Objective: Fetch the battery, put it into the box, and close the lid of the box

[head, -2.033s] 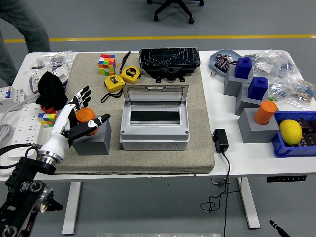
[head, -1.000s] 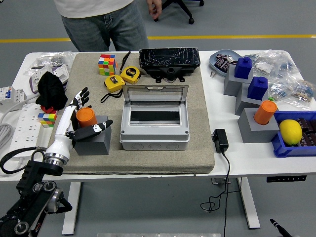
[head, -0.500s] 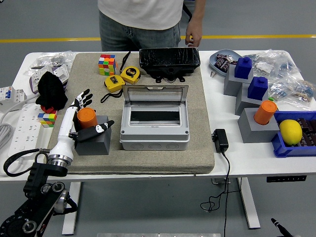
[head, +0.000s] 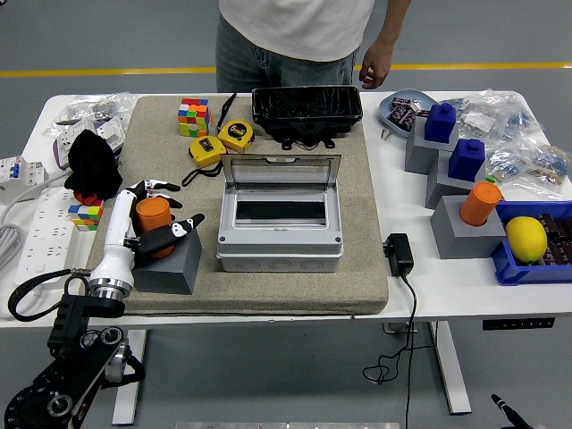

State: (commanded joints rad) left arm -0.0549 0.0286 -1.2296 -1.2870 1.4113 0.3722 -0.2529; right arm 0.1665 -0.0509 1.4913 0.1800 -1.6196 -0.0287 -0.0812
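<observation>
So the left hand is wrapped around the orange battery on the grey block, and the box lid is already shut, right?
Not quite. The head view shows the box with its lid standing open. The rest holds: the left hand is curled around the orange battery on the grey block.

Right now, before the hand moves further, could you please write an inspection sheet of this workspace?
Surface: white table with a grey mat over its middle.
Job's things: orange battery stands on a grey block; grey box has its lid open and upright.
Clutter: two yellow tape measures, Rubik's cube, black case, blue and orange pieces on grey blocks at the right, lemon in a blue bin.
Grippers: left hand has fingers curled around the battery; right hand barely in view.
Cables: black adapter with its cord hanging over the near edge.
Surroundings: a person stands at the far side, one hand hanging near the table's edge.
</observation>
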